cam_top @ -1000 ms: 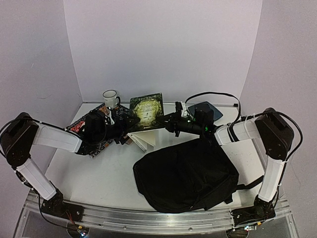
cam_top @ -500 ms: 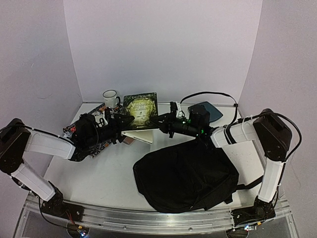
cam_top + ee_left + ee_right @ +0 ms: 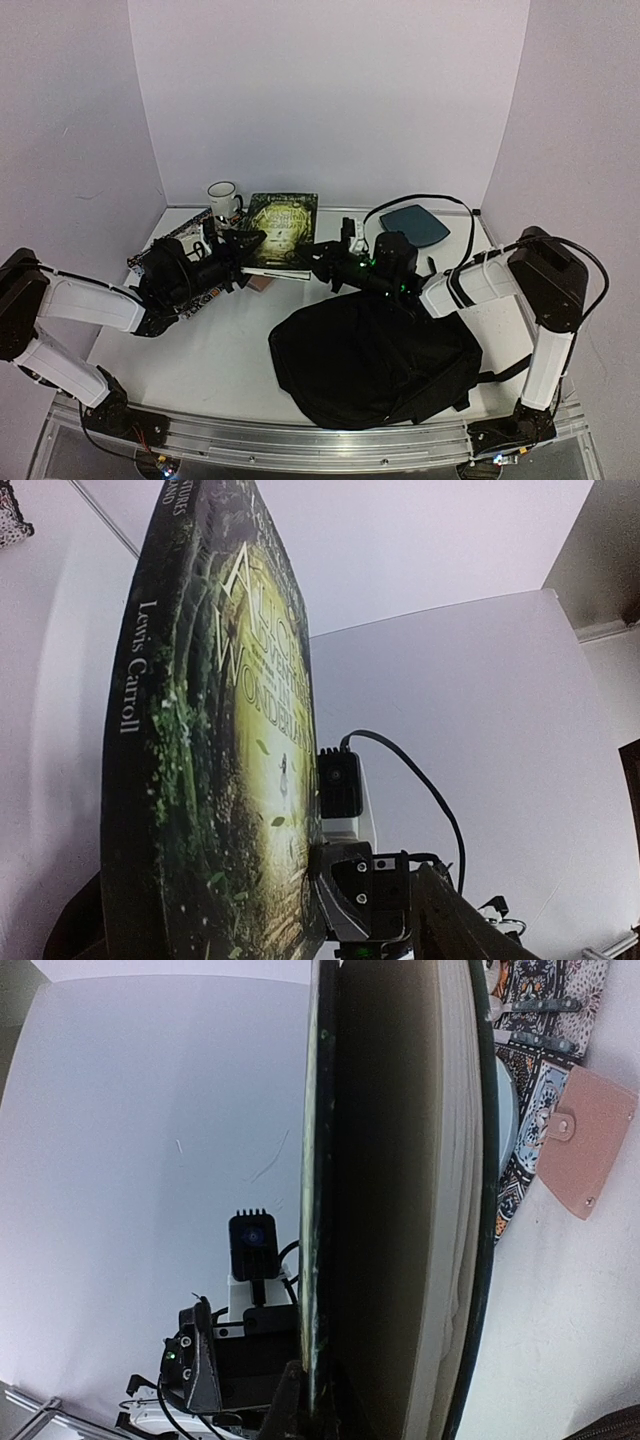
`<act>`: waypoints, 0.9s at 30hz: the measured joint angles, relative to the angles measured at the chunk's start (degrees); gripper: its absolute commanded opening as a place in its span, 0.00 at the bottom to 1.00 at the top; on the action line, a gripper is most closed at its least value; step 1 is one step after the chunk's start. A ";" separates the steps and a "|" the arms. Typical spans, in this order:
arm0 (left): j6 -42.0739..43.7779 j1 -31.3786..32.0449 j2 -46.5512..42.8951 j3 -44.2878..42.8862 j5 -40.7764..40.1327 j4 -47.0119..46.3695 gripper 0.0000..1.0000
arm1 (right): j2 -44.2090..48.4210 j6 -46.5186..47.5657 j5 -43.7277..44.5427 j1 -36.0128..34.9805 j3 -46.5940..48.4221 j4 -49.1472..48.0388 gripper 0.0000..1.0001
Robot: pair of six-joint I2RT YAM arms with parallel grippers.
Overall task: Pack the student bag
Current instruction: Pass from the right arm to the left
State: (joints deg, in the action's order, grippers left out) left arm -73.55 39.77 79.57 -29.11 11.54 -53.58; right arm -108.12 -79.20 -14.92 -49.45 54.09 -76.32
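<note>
The book (image 3: 283,228) that stood open a second ago, pages fanned and tilted toward the right arm, is still partly open. It has shifted only slightly left and is held upright, raised between the two arms at the back of the table (image 3: 200,350), just to the right of the mug (image 3: 222,196).

The right claw (image 3: 318,258) is closed tight on the book's right side. Its wrist view shows the thin front cover running down between its fingers, with the page block beside it. The left claw (image 3: 243,252) is at the book's left edge and has narrowed from a wider spread. Its wrist view is filled by the cover seen edge-on, so I cannot tell whether it is clamped on the book or only bracing it.

The bag (image 3: 375,360) lies slumped on the near right part of the table, under the right forearm and well apart from the book. No opening shows from above.

A closed book is easier to slide in than a splayed one, so it may need closing before packing. The book is not yet over the bag, and the bag's mouth probably needs to be found or held open first. The teal pad (image 3: 413,222) and pink wallet (image 3: 585,1140) lie on the table.
</note>
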 measured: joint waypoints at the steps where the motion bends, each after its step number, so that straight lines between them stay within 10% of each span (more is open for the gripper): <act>1: 0.00 0.30 0.00 0.15 -0.38 -0.02 0.68 | 0.37 0.28 1.09 -0.43 -0.59 -0.12 0.00; 27: -1.38 4.48 -1.53 2.70 -7.25 -1.60 0.20 | 5.00 5.51 21.07 -8.87 -6.87 -3.93 0.00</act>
State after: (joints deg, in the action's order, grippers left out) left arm -74.92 44.25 78.04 -26.41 4.29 -55.18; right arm -103.13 -73.69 6.14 -58.33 47.22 -80.24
